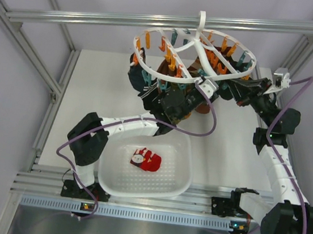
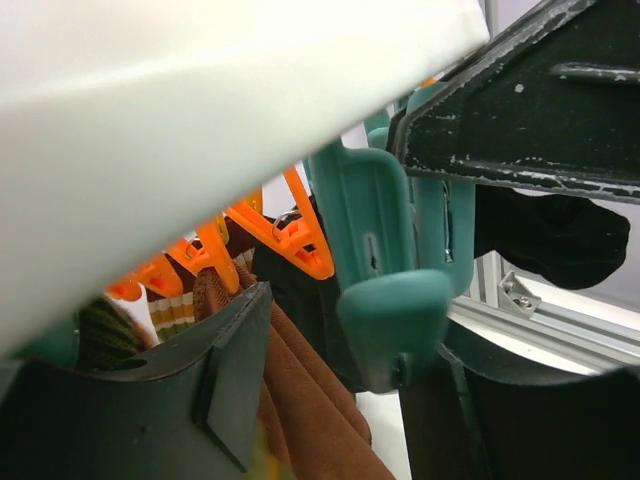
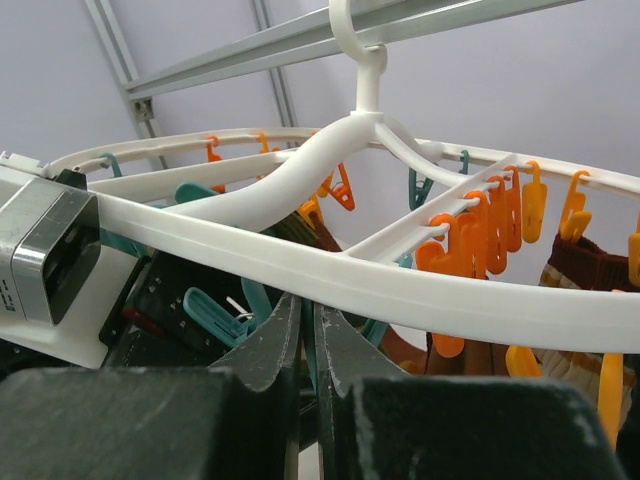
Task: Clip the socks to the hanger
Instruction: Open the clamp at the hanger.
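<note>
Hanger (image 1: pixel 198 37) hooked on aluminium rail (image 1: pixel 100 19); socks (image 1: pixel 146 159) in basket (image 1: pixel 165 182), white table (image 1: pixel 97 87).

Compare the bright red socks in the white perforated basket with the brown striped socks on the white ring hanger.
The bright red socks lie bunched in the white perforated basket; the brown striped socks hang under clips of the white ring hanger. The red ones are plain with one small patterned patch; the brown ones are banded. Both are small fabric socks.

I am working in a robotics lab cell: aluminium extrusion framing (image 1: pixel 157 20) is enclosing the white counter (image 1: pixel 97 87), and plain panels (image 1: pixel 3 109) are walling it.
</note>
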Motion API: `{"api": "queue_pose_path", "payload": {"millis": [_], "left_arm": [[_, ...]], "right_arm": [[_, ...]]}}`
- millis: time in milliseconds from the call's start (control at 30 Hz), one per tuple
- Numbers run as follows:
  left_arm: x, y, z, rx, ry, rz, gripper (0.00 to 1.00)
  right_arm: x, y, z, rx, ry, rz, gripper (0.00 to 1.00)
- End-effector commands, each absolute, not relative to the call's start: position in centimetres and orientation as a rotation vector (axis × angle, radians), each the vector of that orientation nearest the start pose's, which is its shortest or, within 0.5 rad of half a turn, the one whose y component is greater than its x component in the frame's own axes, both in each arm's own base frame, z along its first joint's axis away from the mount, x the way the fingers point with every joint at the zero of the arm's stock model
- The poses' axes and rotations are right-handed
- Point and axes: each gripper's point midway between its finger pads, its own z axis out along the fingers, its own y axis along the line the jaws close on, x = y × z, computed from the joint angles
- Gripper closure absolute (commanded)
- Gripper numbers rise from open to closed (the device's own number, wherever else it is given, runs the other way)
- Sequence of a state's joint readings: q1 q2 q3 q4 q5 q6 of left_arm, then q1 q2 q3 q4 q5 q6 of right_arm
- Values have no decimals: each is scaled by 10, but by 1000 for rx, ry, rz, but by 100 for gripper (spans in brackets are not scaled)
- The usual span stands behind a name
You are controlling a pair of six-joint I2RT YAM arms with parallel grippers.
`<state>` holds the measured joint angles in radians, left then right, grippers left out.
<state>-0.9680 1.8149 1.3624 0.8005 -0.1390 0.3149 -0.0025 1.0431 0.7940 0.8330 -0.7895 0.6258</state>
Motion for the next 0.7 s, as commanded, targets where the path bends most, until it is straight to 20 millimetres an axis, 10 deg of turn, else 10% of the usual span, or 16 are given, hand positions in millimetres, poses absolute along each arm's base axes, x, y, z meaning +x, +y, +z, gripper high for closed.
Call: {"api": "queue_pose_path", "payload": {"millis": [0, 667], "left_arm": [[354, -439, 407, 545, 987, -532, 45], [324, -450, 430, 577, 860, -717, 42]], "right_arm": [[299, 149, 430, -476, 1096, 962, 100], [296, 151, 428, -478, 1093, 997, 100]]}}
